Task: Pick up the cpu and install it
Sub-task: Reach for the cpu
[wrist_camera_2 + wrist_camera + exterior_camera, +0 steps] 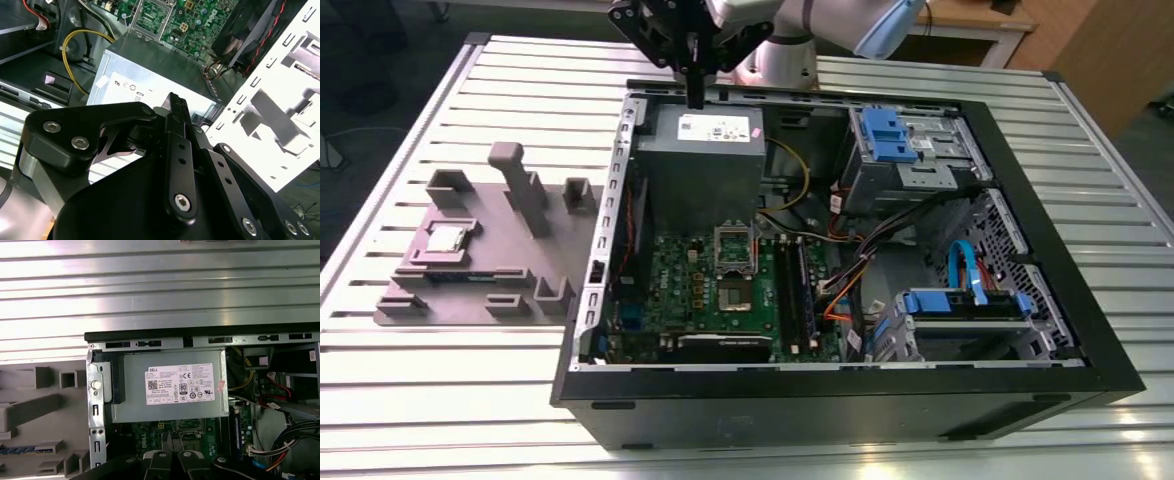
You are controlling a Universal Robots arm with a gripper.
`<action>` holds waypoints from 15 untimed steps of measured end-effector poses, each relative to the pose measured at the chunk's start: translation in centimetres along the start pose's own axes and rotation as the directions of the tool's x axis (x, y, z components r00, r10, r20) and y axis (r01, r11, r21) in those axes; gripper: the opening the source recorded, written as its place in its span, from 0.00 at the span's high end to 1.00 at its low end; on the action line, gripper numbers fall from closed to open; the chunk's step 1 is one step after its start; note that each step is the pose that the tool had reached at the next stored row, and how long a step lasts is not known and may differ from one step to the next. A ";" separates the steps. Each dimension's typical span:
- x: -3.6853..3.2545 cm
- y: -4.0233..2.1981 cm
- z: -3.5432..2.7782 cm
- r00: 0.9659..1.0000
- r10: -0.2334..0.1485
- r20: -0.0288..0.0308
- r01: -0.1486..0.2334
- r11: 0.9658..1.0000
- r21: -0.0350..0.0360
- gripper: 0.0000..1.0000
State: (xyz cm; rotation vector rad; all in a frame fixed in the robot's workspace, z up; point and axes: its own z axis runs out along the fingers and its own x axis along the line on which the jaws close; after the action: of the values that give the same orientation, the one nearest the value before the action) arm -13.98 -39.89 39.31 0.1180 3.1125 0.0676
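Silver cpu (448, 238) rests in its fixture (460, 300), likely staged for pickup, well apart from the empty, pressed-together end effector (698, 98).

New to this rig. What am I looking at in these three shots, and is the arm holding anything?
This is one robot arm with a gripper at its end. The exterior view comes from a camera off the arm. Both wrist views come from cameras riding on the arm, so black gripper parts show up close in them. On the slatted table lie an open PC case and a grey fixture. The cpu sits on that fixture, untouched. Inside the case lies the green motherboard with its socket. The gripper, shut and holding nothing, hangs above the power supply in the case.
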 end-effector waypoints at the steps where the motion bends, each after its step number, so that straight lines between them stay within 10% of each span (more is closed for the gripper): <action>1: 0.06 0.00 0.00 1.000 0.000 0.000 0.000 1.000 0.000 0.90; 15: 1.17 -0.09 -0.01 1.000 0.000 0.000 0.000 1.000 0.000 0.90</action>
State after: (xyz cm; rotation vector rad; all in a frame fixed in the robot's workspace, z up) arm -15.16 -39.89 39.29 0.1181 3.1126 0.0676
